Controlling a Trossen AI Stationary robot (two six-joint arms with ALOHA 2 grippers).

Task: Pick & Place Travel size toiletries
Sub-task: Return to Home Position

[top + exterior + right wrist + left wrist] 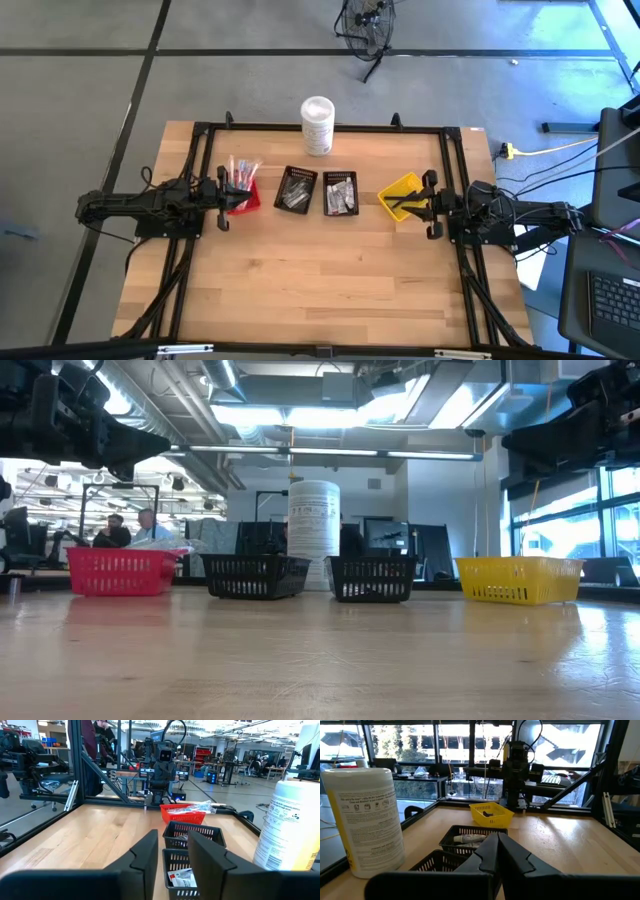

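Where it lies, the tube (470, 838) looks white.

The pale wooden worktop (320, 275) carries 5 things. A tall white canister (317, 125) stands at its far edge. In a row nearer than the canister sit a red bin (245, 197) to its left, 2 black bins (297, 190) (341, 194) just before it, and a yellow bin (403, 195) to its right.

Two matte black jointed arms (150, 207), wedge-shaped dark fingers (487, 855)

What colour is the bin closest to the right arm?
Yellow. The bin shows best in the low view.
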